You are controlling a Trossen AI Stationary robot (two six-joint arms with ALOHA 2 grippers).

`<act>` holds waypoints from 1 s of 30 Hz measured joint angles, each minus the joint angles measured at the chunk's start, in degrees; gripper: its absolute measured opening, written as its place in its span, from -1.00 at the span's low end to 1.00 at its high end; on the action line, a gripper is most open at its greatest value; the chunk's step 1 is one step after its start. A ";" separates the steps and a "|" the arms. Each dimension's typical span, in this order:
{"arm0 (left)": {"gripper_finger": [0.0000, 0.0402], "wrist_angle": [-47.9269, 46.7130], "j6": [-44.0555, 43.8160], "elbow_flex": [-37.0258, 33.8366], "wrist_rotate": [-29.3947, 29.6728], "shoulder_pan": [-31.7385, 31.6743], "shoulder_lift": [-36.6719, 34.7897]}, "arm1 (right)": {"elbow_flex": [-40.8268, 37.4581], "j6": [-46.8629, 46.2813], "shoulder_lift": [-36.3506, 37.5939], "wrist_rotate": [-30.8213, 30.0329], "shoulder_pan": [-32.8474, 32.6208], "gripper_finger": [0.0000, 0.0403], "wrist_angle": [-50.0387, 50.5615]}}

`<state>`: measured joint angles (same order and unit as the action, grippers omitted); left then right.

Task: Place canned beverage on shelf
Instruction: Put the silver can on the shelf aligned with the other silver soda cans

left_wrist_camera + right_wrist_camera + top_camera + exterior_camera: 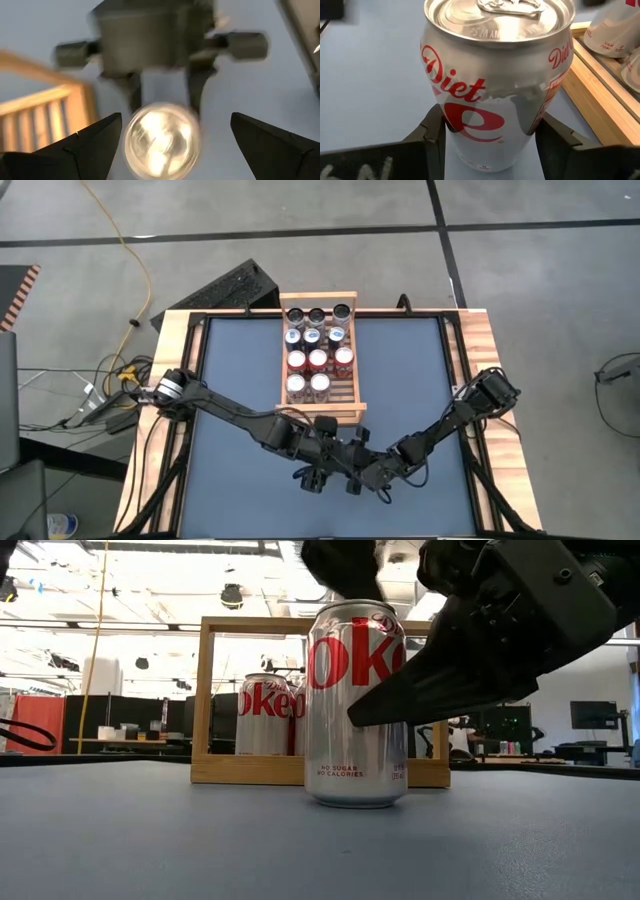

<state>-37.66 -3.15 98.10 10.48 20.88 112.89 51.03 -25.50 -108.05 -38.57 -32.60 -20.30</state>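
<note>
A silver Diet Coke can (355,705) stands upright with its base on the blue table, just in front of the shelf (250,625). My right gripper (492,145) is shut on the can and comes from the table's right. My left gripper (176,117) hovers open above the can's top (161,140), one finger out to each side and clear of it. In the high view both grippers (335,470) meet near the table's near middle and hide the can. The light-wood shelf (342,398) holds several cans (318,350) in rows. My right gripper pinches the can's side wall (451,117) between its two fingers (432,135), on the lower half of the body. The fingers come from the table's right, slanting a little down. The can stays upright with its base on the table.
The shelf's near row has an unfilled slot (343,385) beside two cans. Blue table surface (240,370) lies bare left and right of the shelf. Wooden table edges (175,340) frame the mat. A cable and a dark case (235,285) lie on the floor beyond.
</note>
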 joint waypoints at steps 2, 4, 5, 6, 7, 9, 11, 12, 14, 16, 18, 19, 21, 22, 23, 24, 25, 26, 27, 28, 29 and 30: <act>0.80 0.09 0.56 0.03 -0.45 0.08 0.65 | 0.01 -0.02 0.00 0.00 0.00 -0.03 -0.01; 0.80 -0.03 0.56 0.03 0.83 0.09 1.45 | 0.01 -0.35 0.00 0.06 0.00 -0.03 0.08; 0.80 -0.37 0.54 0.05 1.69 0.09 1.58 | 0.01 -0.18 0.00 0.20 -0.04 -0.03 -0.02; 0.80 -1.20 0.58 0.03 2.17 0.09 1.76 | 0.01 -0.19 0.00 0.33 -0.04 -0.03 -0.02; 0.80 -1.77 0.56 -0.03 2.03 0.04 1.82 | 0.01 -0.17 0.00 0.52 -0.04 -0.03 0.00; 0.80 -1.63 0.58 -0.01 1.84 -0.12 1.83 | 0.01 -0.17 0.00 0.72 -0.08 -0.03 0.00; 0.79 -2.12 0.55 0.01 1.57 -0.15 1.74 | 0.01 -0.17 0.00 0.72 -0.09 -0.03 0.00; 0.79 -2.59 0.53 0.01 0.63 -0.13 1.74 | 0.01 -0.15 0.00 0.72 -0.09 -0.03 -0.02; 0.75 -3.18 0.53 0.01 -0.42 -0.15 1.84 | 0.01 0.01 0.01 0.96 -0.09 -0.03 -0.12; 0.69 -3.01 0.36 0.16 -0.49 -0.45 2.97 | 0.01 0.03 0.00 1.11 -0.09 -0.03 -0.11; 0.63 -3.47 0.28 0.01 -0.61 -0.49 4.05 | 0.01 -0.02 0.00 1.14 -0.11 -0.03 -0.09; 0.60 -2.85 0.31 0.03 -1.14 -0.59 4.52 | 0.01 -0.12 0.01 1.13 -0.12 -0.03 0.05; 0.56 -2.38 0.29 0.03 -2.15 -0.70 4.65 | 0.01 -0.23 0.02 1.11 -0.43 -0.03 0.07; 0.55 -2.16 0.20 0.03 -2.66 -0.74 4.71 | 0.01 -0.44 0.02 1.11 -0.46 -0.03 0.07; 0.54 -2.08 0.11 0.06 -2.88 -0.74 4.94 | 0.01 -0.59 0.02 1.11 -0.46 -0.03 0.10; 0.54 -2.14 -0.13 0.07 -2.74 -0.74 4.95 | 0.01 -0.53 0.02 1.19 -0.46 -0.03 0.14; 0.54 -2.18 -0.37 0.07 -2.48 -0.70 4.95 | 0.01 -0.44 0.02 1.18 -0.46 -0.03 0.12; 0.54 -2.14 -0.74 0.07 -2.30 -0.70 4.95 | 0.01 -0.34 0.02 1.29 -0.46 -0.03 0.14; 0.53 -2.01 -0.98 0.07 -2.35 -0.70 4.95 | 0.01 -0.28 0.02 1.32 -0.46 -0.03 0.16; 0.53 -1.78 -1.02 0.07 -2.34 -0.70 4.87 | 0.01 -0.23 0.02 1.31 -0.46 -0.03 0.16; 0.53 -1.54 -1.04 0.07 -2.33 -0.68 4.84 | 0.01 -0.21 0.02 1.32 -0.46 -0.03 0.19; 0.53 -1.27 -1.02 0.07 -2.32 -0.61 4.84 | 0.01 -0.21 0.02 1.31 -0.46 -0.03 0.21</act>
<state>-38.93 -4.17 98.17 8.15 20.28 117.73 51.05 -25.71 -108.03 -37.26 -33.06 -20.09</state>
